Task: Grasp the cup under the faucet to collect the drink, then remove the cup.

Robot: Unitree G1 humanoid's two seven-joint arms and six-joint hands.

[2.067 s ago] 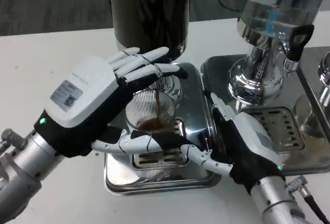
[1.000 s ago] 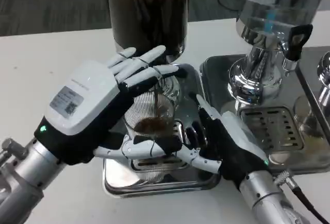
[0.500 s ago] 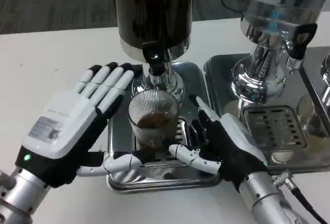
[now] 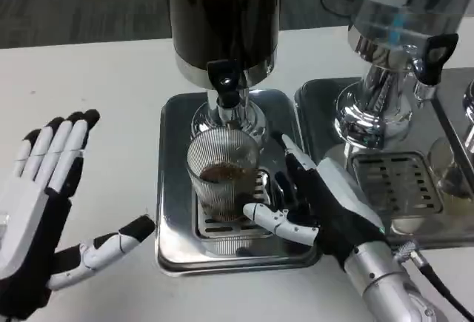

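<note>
- Right hand (image 4: 326,203) sits on the right side of the cup (image 4: 222,178), thumb curled in toward the glass base and other fingers reaching up along its right side; whether the fingers actually press the glass cannot be told.
- Left hand (image 4: 41,211) is well apart from the cup, over the white table (image 4: 96,78) at the picture's left, fingers spread and straight, thumb pointing toward the tray, holding nothing.
- Cup is a clear ribbed glass standing upright on the slotted grille of the drip tray (image 4: 172,189), directly below the faucet (image 4: 224,85).
- Dark brown drink fills the lower part of the cup.
- Faucet has a black handle and hangs from the dark drink dispenser (image 4: 222,11), whose metal foot stands at the back of the tray.
- 2nd dispenser (image 4: 400,33), with a clear body and a black tap handle, stands to the right on its own drip tray (image 4: 392,181).
- Right forearm (image 4: 385,285) runs to the lower right corner, a black cable beside it.
</note>
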